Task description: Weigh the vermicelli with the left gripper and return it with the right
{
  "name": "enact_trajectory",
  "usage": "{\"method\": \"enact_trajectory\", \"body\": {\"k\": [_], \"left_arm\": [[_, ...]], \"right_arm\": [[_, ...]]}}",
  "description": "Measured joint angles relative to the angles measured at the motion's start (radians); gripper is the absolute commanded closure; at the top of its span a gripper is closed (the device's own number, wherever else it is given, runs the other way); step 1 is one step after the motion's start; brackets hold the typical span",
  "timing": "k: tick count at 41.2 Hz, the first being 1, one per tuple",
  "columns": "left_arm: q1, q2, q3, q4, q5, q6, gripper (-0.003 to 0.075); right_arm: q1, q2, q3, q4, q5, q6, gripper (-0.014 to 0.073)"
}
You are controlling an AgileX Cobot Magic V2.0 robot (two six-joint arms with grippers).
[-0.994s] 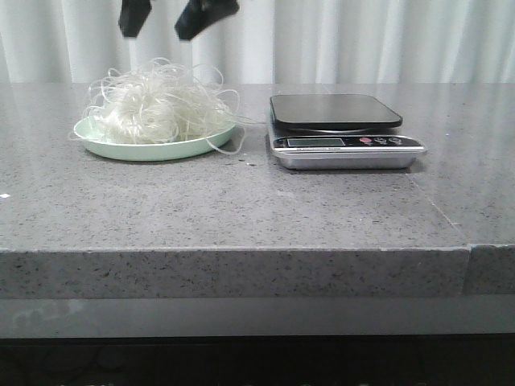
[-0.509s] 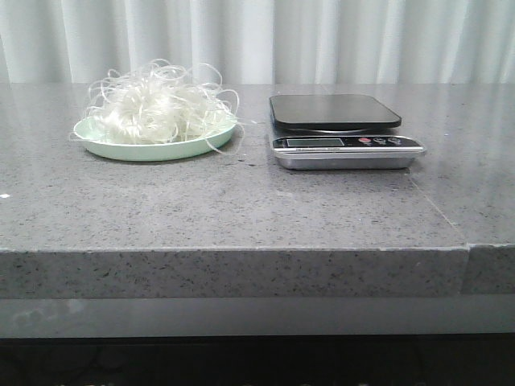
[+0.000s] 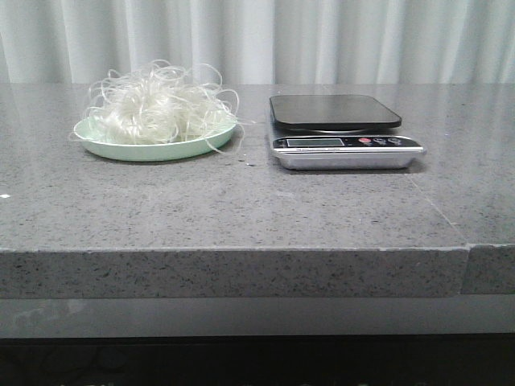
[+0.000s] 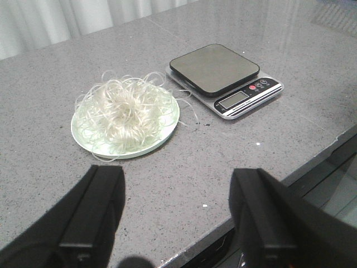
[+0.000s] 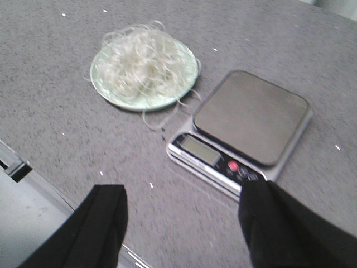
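Observation:
The vermicelli [image 3: 157, 104] is a fluffy heap of thin white strands on a pale green plate [image 3: 121, 149] at the left of the table. To its right stands a kitchen scale [image 3: 338, 129] with a bare black platform. Neither gripper shows in the front view. The left wrist view looks down on the vermicelli [image 4: 125, 109] and scale [image 4: 220, 72] from well above the table's front edge, and my left gripper [image 4: 181, 192] is open and empty. My right gripper [image 5: 181, 209] is open and empty too, high above the scale [image 5: 245, 125] and the vermicelli [image 5: 145, 61].
The grey stone table [image 3: 241, 209] has a seam at its right front. A few stray strands trail off the plate toward the scale. White curtains [image 3: 322, 40] hang behind the table.
One second ago two dark fingers hung above the plate at the top of the front view. They rose out of that view, and the vermicelli stayed on the plate.

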Motion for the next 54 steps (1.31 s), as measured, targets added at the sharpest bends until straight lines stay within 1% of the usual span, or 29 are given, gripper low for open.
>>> {"method": "enact_trajectory", "body": {"k": [5,12,19,22,23,25,28,34,40,41,54], "left_arm": [[0.0,0.0,0.0,0.0,0.0,0.0,0.0248],[0.0,0.0,0.0,0.0,-0.002,0.0,0.0248],[0.0,0.0,0.0,0.0,-0.003,0.0,0.0248],[0.0,0.0,0.0,0.0,-0.003,0.0,0.0253],[0.0,0.0,0.0,0.0,-0.003,0.0,0.0264],[0.0,0.0,0.0,0.0,-0.003,0.0,0.0295],[0.0,0.0,0.0,0.0,-0.003,0.0,0.0358],[0.0,0.0,0.0,0.0,-0.003,0.0,0.0481],[0.0,0.0,0.0,0.0,-0.003,0.0,0.0571],[0.0,0.0,0.0,0.0,-0.003,0.0,0.058],[0.0,0.0,0.0,0.0,-0.003,0.0,0.0579]], "right_arm": [[-0.031,-0.16,0.105,-0.013,0.028,0.0,0.006],[-0.039,-0.355,0.221,-0.015,0.054,0.0,0.006],[-0.039,-0.453,0.302,-0.015,0.071,0.0,0.006],[-0.039,-0.467,0.317,-0.015,0.074,0.0,0.0084],[-0.039,-0.469,0.317,-0.015,0.076,0.0,0.0093],[-0.039,-0.469,0.319,-0.015,0.076,0.0,0.0141],[-0.039,-0.469,0.321,-0.015,0.076,0.0,0.0224],[-0.039,-0.469,0.321,-0.015,0.076,0.0,0.0355],[-0.039,-0.469,0.321,-0.015,0.076,0.0,0.0407],[-0.039,-0.469,0.321,-0.015,0.076,0.0,0.0412],[-0.039,-0.469,0.321,-0.015,0.076,0.0,0.0418]]}}
